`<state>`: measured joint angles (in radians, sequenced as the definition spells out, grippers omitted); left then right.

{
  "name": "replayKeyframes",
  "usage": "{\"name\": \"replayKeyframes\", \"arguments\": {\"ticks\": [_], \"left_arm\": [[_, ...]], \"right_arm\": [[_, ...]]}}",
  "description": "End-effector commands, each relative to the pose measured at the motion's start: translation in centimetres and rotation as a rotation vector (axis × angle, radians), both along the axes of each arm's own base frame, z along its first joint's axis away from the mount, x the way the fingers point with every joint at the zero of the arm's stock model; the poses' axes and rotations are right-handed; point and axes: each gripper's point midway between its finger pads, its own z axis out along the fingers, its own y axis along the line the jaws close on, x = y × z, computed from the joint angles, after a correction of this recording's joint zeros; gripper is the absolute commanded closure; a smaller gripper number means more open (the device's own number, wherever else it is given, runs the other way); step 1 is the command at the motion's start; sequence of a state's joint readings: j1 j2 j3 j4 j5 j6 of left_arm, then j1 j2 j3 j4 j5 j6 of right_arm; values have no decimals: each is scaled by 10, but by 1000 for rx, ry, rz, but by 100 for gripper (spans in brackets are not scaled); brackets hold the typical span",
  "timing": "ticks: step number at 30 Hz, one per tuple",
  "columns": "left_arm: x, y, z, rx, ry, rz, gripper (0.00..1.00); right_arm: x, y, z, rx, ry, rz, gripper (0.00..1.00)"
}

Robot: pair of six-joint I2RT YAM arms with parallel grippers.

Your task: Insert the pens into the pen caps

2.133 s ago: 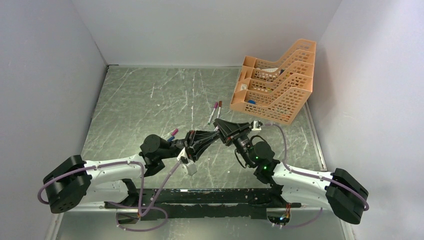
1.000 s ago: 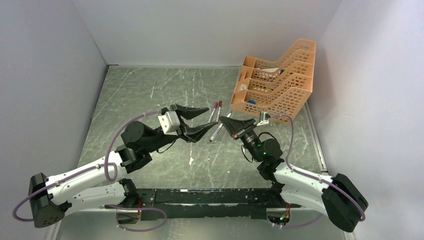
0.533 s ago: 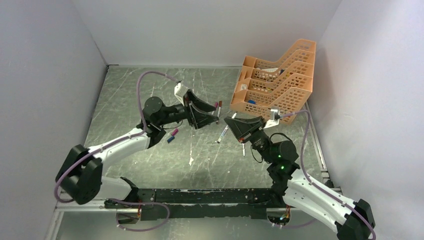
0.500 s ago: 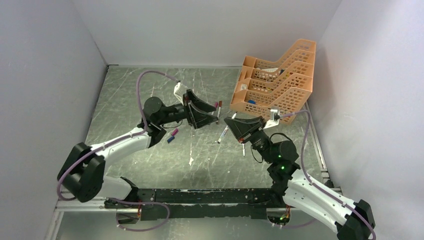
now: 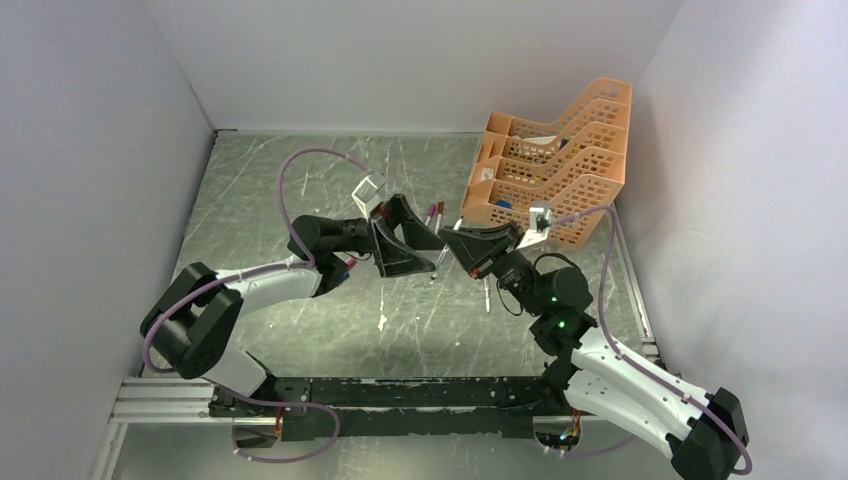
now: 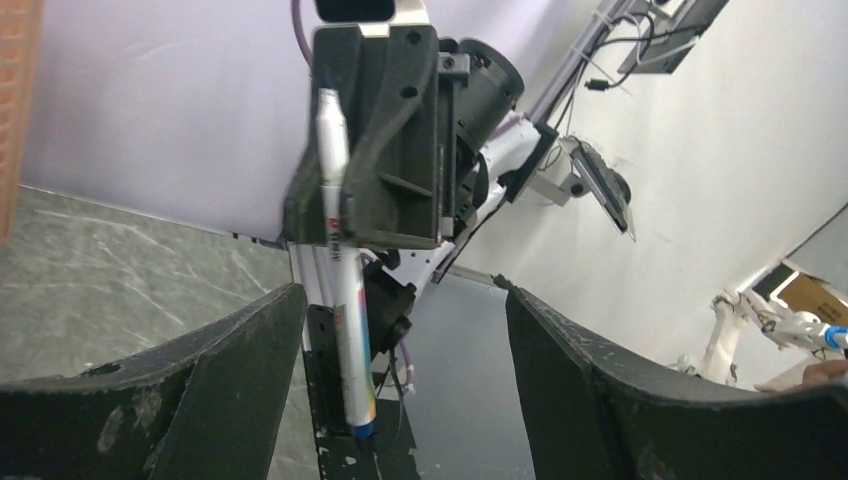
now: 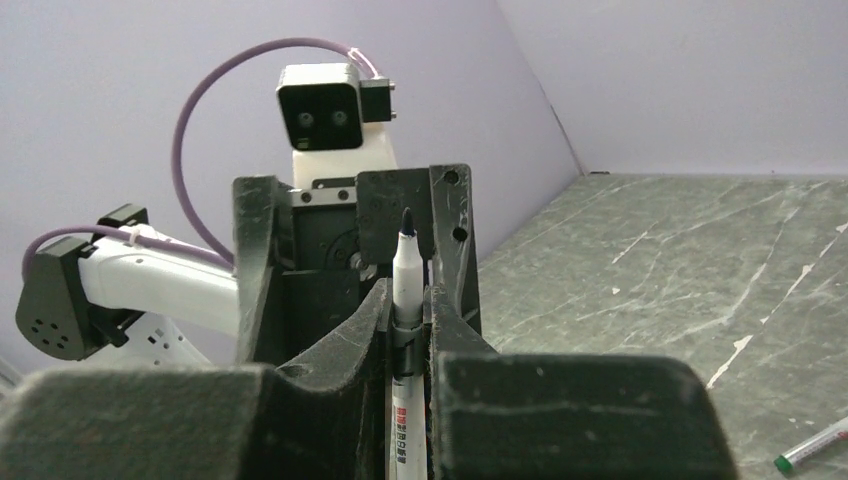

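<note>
Pinching an uncapped pen (image 7: pixel 405 262) in the right gripper (image 7: pixel 408 305) above the table (image 5: pixel 300 190).
The left gripper (image 6: pixel 400 300) is facing it from the left, its fingers spread wide apart.

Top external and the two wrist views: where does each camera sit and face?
Top external: above and behind, looking down at the table; left arm and right arm show.
Left wrist: on the left gripper, its open fingers below, facing the right gripper.
Right wrist: on the right gripper, facing the left gripper past its held pen.
Shared: both wrist views show the pen.
</note>
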<state>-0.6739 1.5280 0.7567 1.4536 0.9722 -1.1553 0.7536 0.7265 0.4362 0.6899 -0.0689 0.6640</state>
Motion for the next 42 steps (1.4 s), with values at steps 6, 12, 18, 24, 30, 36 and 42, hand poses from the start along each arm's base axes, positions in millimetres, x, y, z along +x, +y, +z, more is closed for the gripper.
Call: {"name": "replayKeyframes", "arguments": {"ticks": [6,12,18,24,30,36,42], "left_arm": [[-15,-20,-3,36,-103,41,25],[-12,-24,-10,50,-91,31,54],[-11,-24,-13,57,-108,52,93],[50,-5,-41,187,-101,369,93],[118,67,-57,221,12,790,93],[128,128,-55,107,177,1020,93],[135,174,-66,106,294,1165,93]], "right_arm": [[1,8,20,20,-75,24,100],[3,7,20,41,-79,15,100],[2,3,18,40,-84,2,100],[11,-19,2,-12,-35,-127,55],[37,-42,-73,-226,203,-316,47],[47,0,-159,-445,420,-282,57],[64,77,-196,-720,447,-242,63]]}}
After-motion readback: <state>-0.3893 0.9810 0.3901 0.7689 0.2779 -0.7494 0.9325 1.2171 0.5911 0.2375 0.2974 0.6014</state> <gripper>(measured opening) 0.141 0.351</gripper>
